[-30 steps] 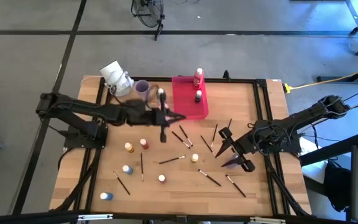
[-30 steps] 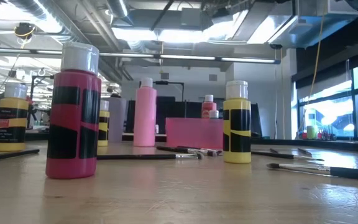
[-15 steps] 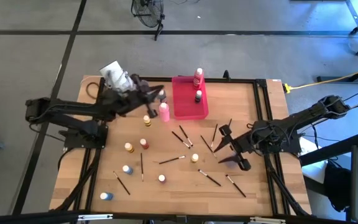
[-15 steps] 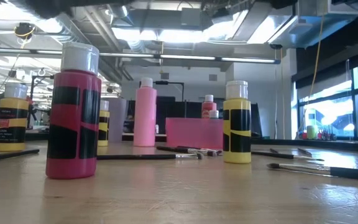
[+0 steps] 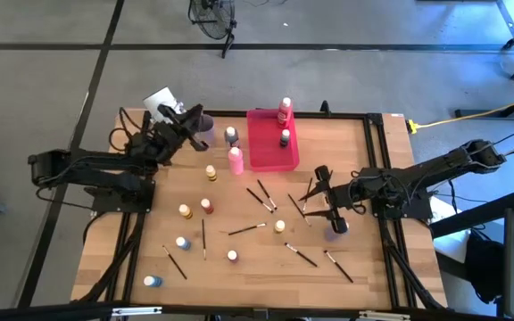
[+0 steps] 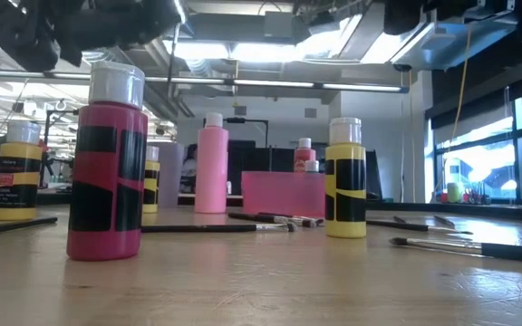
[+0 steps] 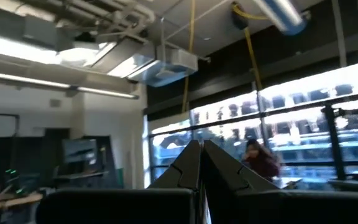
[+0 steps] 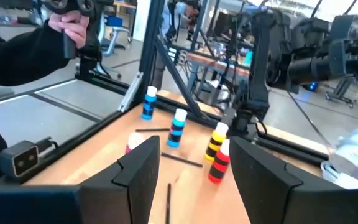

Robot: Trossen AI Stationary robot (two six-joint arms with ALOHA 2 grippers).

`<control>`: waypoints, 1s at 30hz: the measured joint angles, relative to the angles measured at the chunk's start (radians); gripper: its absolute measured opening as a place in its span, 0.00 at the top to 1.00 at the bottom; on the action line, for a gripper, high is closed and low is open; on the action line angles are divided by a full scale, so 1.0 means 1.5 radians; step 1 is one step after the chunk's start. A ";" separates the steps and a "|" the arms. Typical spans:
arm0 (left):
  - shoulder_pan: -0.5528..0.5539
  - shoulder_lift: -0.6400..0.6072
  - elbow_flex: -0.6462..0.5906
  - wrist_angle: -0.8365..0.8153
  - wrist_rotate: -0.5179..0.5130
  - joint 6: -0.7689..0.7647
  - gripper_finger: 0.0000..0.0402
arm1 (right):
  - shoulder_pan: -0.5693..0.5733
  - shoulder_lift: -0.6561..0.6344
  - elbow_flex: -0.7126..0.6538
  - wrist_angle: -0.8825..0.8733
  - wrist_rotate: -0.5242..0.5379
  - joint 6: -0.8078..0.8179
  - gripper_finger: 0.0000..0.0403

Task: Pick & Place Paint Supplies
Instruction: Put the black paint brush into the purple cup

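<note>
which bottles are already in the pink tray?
Two: the red bottle at the tray's far end and the dark green one just nearer. All other bottles stand on the table.

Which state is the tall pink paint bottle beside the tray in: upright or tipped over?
Upright. The pink bottle stands on its base with its pale cap on top, close to the pink-red tray.
</note>
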 joint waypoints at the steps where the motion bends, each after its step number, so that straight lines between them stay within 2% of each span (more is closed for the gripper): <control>1: 0.012 0.006 -0.003 0.000 -0.009 -0.003 0.99 | -0.003 0.000 0.000 -0.003 0.000 0.000 0.51; 4: 0.060 0.030 -0.009 -0.001 -0.031 -0.046 0.99 | -0.015 0.000 0.000 -0.020 0.000 -0.014 0.51; 11: 0.142 0.123 -0.021 0.055 0.016 -0.134 0.99 | -0.037 0.000 0.000 -0.052 0.000 -0.018 0.51; 15: 0.151 0.174 -0.050 0.150 0.017 -0.159 0.99 | -0.040 0.000 0.000 -0.056 0.000 0.001 0.51; 22: 0.148 0.187 -0.066 0.153 -0.002 -0.150 0.99 | -0.041 0.000 0.000 -0.059 -0.001 -0.004 0.51; 26: 0.150 0.187 -0.066 0.152 -0.036 -0.127 0.99 | -0.041 0.000 0.000 -0.049 0.000 -0.019 0.51; 30: 0.150 0.187 -0.066 0.145 -0.034 -0.125 0.99 | -0.041 0.000 0.000 -0.051 0.000 -0.020 0.51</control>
